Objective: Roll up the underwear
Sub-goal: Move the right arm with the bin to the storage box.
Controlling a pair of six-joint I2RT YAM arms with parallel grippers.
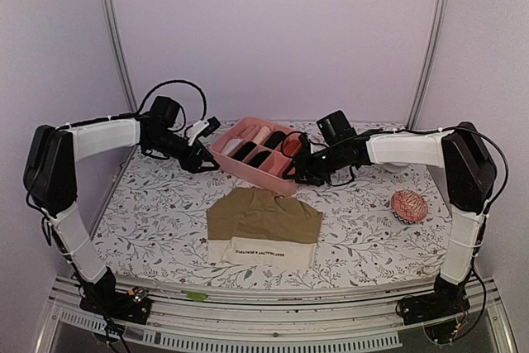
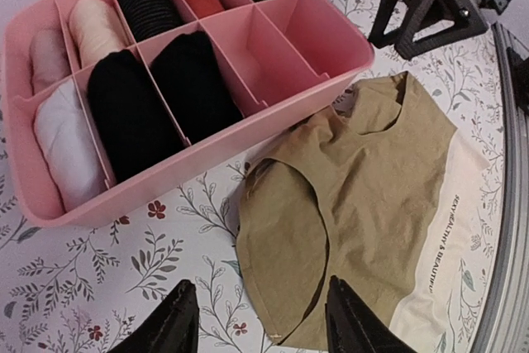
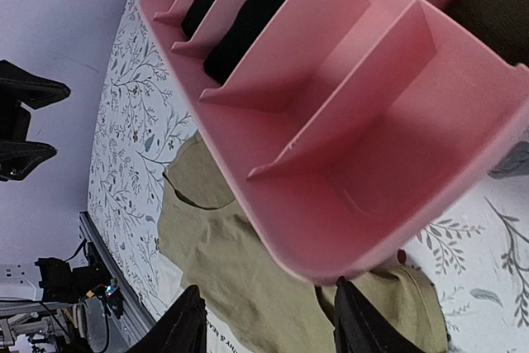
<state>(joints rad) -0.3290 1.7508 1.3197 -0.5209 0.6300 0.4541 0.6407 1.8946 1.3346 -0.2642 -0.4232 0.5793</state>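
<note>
lying flat and unrolled on the floral tabletop, olive-brown underwear just in front of the pink divided box, cream waistband nearest the arms, left gripper released and empty by the box's left end, right gripper released and empty by its right end, 3 black rolls in box compartments

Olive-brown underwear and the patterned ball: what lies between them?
Only bare floral tablecloth separates the underwear from the ball, shown in the top external view.
</note>
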